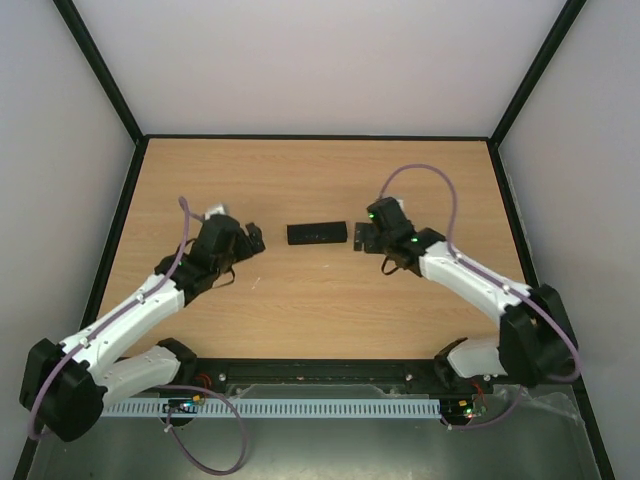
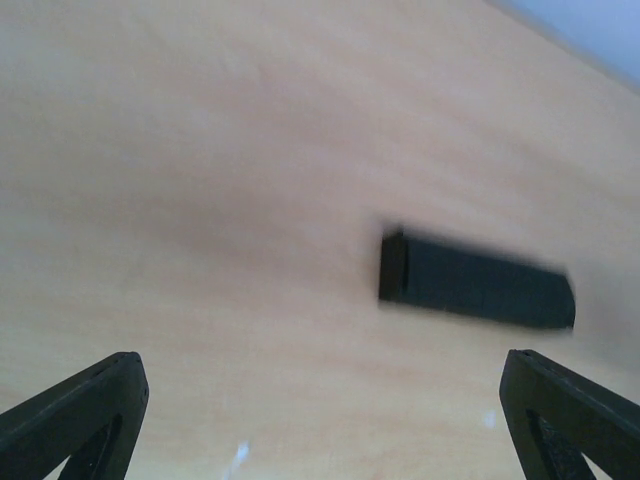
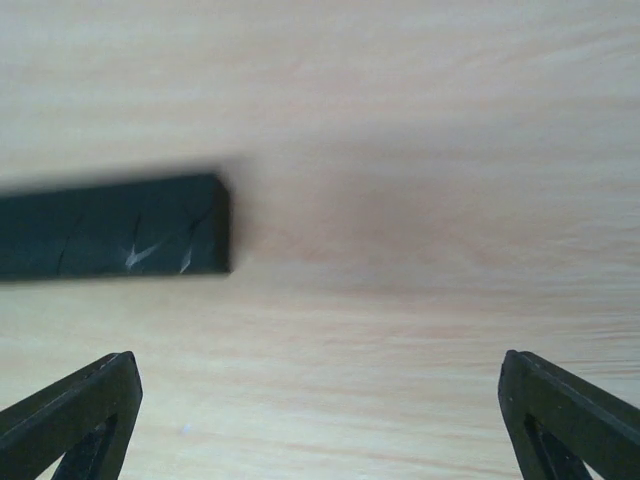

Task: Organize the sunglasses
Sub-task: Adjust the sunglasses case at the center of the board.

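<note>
Top view looks down from behind; 2 wrist views face the table point(image 1: 300, 180) closely; all 3 share the black case point(image 1: 317, 233).

Black case point(image 3: 110, 225) cut off at L edge in right wrist view only, blurry in both wrist views.

The left arm point(image 1: 130, 310) and right arm point(image 1: 480, 280) have white link shells between bulky black joints, and a thin lilac cable point(image 1: 420, 167) runs along each. Small green lights point(image 1: 372, 213) glow on the right arm's black wrist. The left claw point(image 1: 255, 238) and right claw point(image 1: 358, 238) are black, and their fingers point(image 2: 85, 415) are flat, tapering wedges with triangular cut-outs.
</note>
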